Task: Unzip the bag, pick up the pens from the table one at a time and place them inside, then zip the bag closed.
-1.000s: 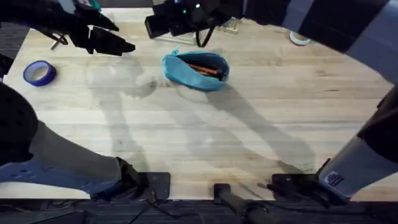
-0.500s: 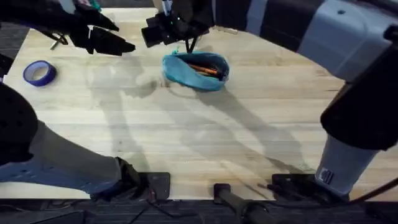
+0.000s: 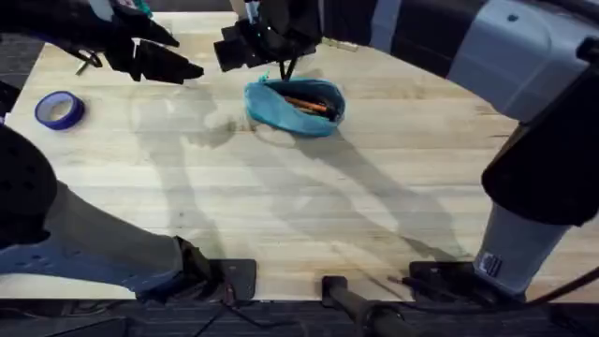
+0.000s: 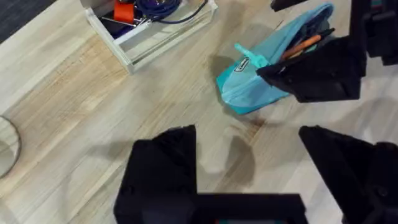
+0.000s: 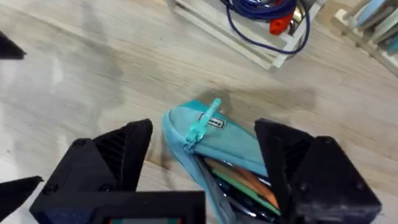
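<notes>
The teal bag (image 3: 295, 105) lies at the far middle of the table (image 3: 309, 206), its zipper open. Orange and dark pens (image 3: 304, 103) lie inside it. My right gripper (image 3: 281, 67) hangs over the bag's left end and is open. In the right wrist view its fingers (image 5: 118, 162) straddle the bag (image 5: 217, 146), with the teal zipper pull (image 5: 202, 121) between them and pens (image 5: 249, 183) showing in the opening. My left gripper (image 3: 182, 67) hovers open to the left of the bag, holding nothing. From its wrist, the bag (image 4: 261, 78) lies ahead of the left gripper (image 4: 245, 137).
A blue tape roll (image 3: 59, 109) sits at the far left. A pale wooden tray (image 5: 261, 37) holding a blue cable stands just behind the bag. The right arm (image 3: 533, 140) crosses the table's right side.
The right arm has swung in over the table and brought its gripper down to the bag's left end. The left gripper and the bag have stayed still.
</notes>
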Robot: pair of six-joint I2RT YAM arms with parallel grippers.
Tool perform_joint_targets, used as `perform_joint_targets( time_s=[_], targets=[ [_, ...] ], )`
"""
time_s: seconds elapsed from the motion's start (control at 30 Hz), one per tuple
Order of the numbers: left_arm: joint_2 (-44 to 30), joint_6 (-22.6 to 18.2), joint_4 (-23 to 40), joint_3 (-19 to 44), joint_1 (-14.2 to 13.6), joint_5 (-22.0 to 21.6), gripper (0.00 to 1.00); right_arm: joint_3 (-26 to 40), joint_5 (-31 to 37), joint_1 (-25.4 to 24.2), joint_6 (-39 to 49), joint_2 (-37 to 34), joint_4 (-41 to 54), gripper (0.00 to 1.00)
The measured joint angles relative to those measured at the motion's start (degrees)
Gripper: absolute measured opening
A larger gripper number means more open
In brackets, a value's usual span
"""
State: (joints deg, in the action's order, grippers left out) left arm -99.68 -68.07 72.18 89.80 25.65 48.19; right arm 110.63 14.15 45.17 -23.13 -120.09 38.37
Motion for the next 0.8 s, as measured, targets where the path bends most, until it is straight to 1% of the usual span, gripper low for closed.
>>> perform_joint_targets(
  time_s=[0.23,0.5,0.8],
  targets=[
    [0.0,0.0,0.0,0.0,0.0,0.0,0.995,0.0,0.0,-0.3,-2.6,-0.6,1.1,0.996],
    [0.0,0.0,0.0,0.0,0.0,0.0,0.995,0.1,-1.4,-0.5,-3.3,-3.2,1.2,0.993],
    [0.0,0.0,0.0,0.0,0.0,0.0,0.995,0.1,-2.0,-0.5,-3.5,-3.6,1.1,0.991]
  ],
)
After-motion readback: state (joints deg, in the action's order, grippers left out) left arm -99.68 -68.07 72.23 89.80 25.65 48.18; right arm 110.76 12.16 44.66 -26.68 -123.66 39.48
